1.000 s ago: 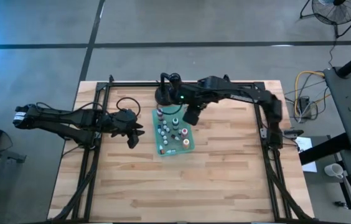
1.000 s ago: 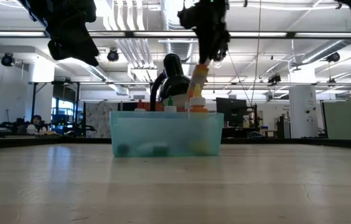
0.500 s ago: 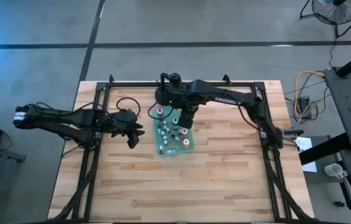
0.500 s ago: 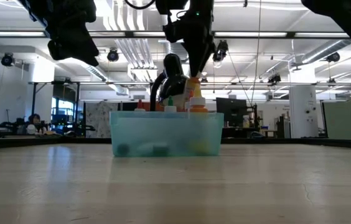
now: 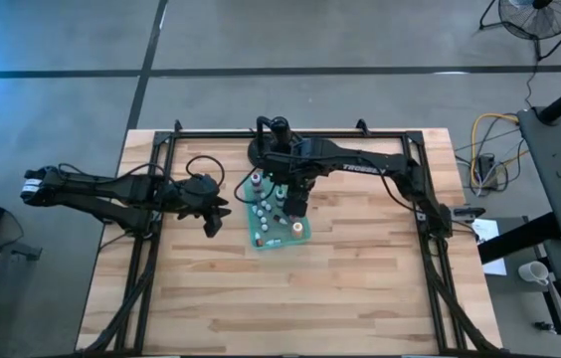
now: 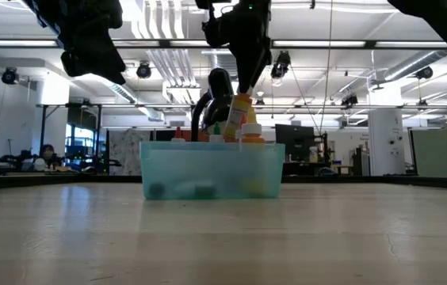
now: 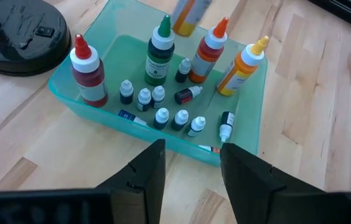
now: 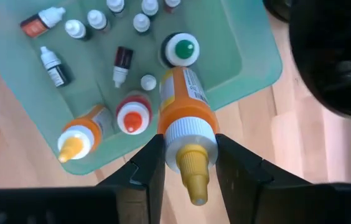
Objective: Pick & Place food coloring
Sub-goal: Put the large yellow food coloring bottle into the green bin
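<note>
Over on the left, the left gripper (image 5: 213, 216) hangs above bare table, well left of the tray (image 5: 258, 242), its fingers parted with nothing between them; this arm is only waiting. Moving right to the tray, the stock is mostly in place: a red bottle (image 7: 88, 71), a green bottle (image 7: 159, 54), two orange ones, and a cluster of tiny dropper bottles (image 7: 161, 116) standing or lying on the tray floor. Now the action: the right gripper (image 5: 293, 199) is directly above the tray's far-right part, clamped on an orange bottle (image 8: 183, 106) by its white collar. The bottle hangs below the fingers, its long axis tilted off upright, its base pointing down into the tray and its yellow tip up toward the wrist. That's the relation that counts, I'd say: the open spot lies straight beneath, between the green bottle and the orange ones, so the next move looks like a short descent. Behind the tray sits a black stand (image 5: 265, 150). Hard to judge from here: how high the bottle's base is above the tray floor, since the frosted wall blurs everything inside.
</note>
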Motion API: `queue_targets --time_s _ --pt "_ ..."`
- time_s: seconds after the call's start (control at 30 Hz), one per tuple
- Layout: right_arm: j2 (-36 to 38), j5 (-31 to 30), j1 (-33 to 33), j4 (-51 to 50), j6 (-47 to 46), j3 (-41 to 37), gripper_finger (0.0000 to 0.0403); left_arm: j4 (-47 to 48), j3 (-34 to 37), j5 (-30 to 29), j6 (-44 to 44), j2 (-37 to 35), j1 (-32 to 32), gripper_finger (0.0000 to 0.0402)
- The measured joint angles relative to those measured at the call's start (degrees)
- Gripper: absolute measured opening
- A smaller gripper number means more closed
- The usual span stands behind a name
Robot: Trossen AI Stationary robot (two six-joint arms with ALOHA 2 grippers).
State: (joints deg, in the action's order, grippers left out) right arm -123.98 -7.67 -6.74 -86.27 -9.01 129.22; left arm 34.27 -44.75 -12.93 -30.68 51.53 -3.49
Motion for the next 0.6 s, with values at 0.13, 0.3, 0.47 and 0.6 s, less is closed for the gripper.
queue_targets --time_s 0.13,0.3,0.47,0.6 --pt "0.00 0.01 0.14 0.30 -0.01 -1.33 0.0107 0.00 0.00 0.00 0.03 0.00 0.00 0.0126" --pt "0.00 0.30 0.10 1.03 -0.53 -3.37 0.0108 -0.01 0.00 -0.02 0.04 0.00 0.00 0.0126" --pt "0.00 1.36 0.10 3.04 -1.10 -4.75 0.0110 -0.05 0.00 -0.02 0.03 0.00 0.00 0.0126" --pt "0.00 1.86 0.02 5.46 -1.30 -6.89 0.0110 -0.48 0.00 -0.02 0.03 0.00 0.00 0.0126"
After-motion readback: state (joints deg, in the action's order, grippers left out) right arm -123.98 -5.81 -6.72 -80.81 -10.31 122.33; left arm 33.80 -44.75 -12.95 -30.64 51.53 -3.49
